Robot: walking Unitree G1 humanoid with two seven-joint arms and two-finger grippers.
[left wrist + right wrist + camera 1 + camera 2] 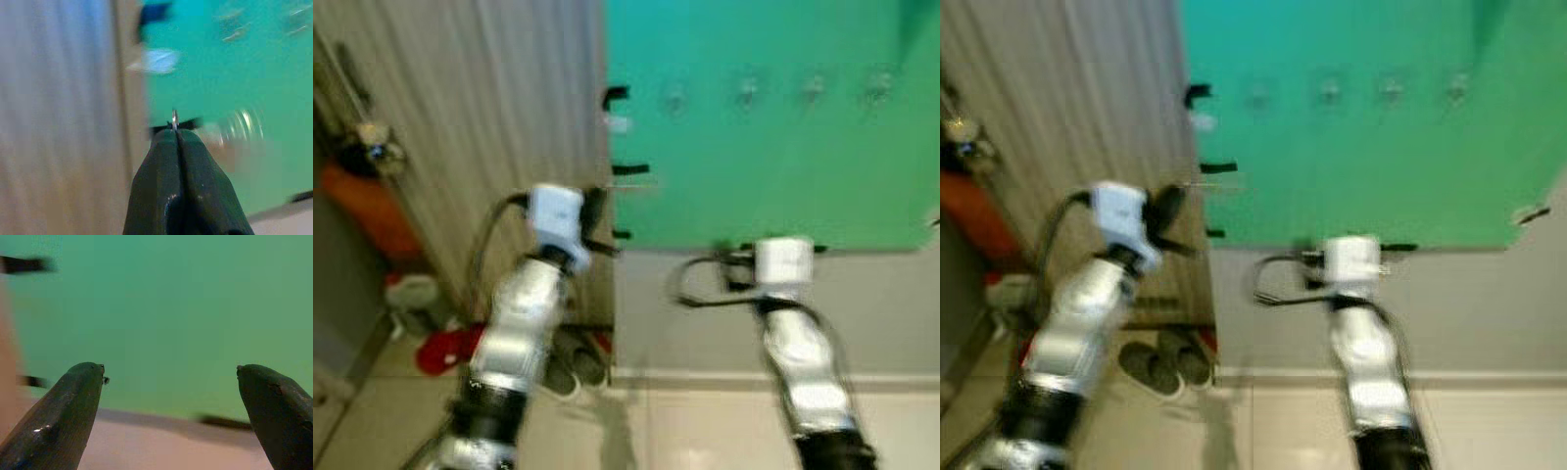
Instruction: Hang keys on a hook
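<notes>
L gripper clenched on key ring nr green board; R gripper released, facing board

Left end effector pinched, right end effector spread.

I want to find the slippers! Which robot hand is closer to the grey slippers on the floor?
Left. The left gripper is up above the grey slippers, beside the green board. The right gripper points at the board, farther along.
</notes>
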